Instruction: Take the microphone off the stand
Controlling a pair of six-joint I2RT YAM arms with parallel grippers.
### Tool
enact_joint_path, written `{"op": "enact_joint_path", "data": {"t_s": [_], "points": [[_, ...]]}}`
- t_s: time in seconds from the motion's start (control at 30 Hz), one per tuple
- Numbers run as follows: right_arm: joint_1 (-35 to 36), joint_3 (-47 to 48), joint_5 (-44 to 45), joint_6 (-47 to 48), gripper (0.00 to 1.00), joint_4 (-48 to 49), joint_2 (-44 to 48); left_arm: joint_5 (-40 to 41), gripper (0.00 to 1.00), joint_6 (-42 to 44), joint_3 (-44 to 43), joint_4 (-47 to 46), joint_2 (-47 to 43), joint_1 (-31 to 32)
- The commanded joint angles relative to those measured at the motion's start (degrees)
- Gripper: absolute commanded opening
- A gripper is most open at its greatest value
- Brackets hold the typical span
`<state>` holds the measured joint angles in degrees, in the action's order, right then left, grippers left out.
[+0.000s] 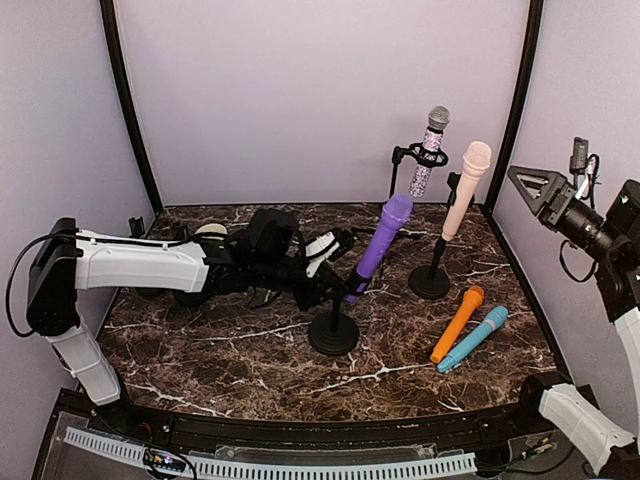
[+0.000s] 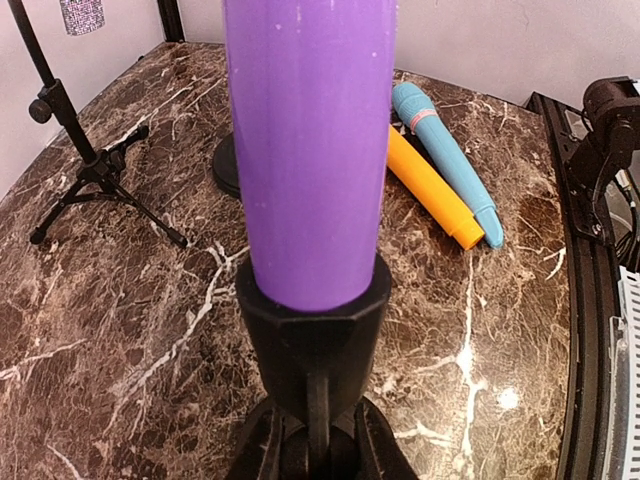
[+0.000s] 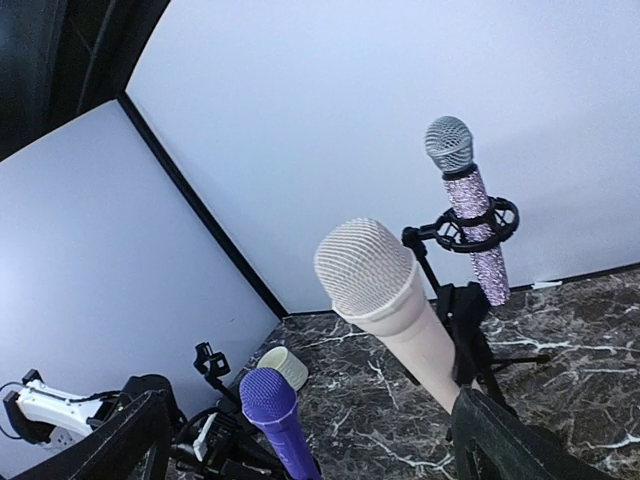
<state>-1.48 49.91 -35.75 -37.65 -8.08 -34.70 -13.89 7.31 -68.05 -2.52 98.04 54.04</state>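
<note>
My left jaws (image 1: 337, 268) clamped shut at the purple microphone (image 1: 382, 240) lower end, by the clip; mic or clip, I cannot tell. Microphone seated in its stand (image 1: 333, 335) on the bench (image 1: 200, 350), not yet lifted. My right jaws (image 1: 528, 186) wide, empty, well apart

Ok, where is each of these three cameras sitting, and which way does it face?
Top external: above and behind the bases, looking down on the marble table; left arm stretched out, right arm raised.
Left wrist: low, close up on the purple microphone in its black clip; own fingers unclear.
Right wrist: high at right, facing the back-left corner past the peach microphone; open right pincer frames the bottom.
Shared: all three see the purple microphone.
</note>
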Motion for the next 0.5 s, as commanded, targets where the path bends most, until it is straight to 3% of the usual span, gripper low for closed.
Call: {"op": "enact_joint_path", "data": {"t_s": [0.0,0.13,0.3,0.47], "points": [[4.9,4.0,-4.1,0.7,0.99,3.2,-3.1,-2.5,0.00,-0.9,4.1,-5.9,-4.9,-0.1],[15.5,6.5,5.2,5.6,0.99,-2.3,-6.9,-2.7,0.00,-1.3,7.2,-7.1,-5.9,-0.2],[34.4,8.4,21.8,9.5,0.97,-4.6,-13.4,-2.7,0.00,-1.0,9.4,-7.7,-6.4,-0.2],[46.6,9.0,35.2,9.9,0.95,-2.2,-20.2,-3.1,0.00,-0.7,10.8,-8.6,-6.8,-0.1]]}}
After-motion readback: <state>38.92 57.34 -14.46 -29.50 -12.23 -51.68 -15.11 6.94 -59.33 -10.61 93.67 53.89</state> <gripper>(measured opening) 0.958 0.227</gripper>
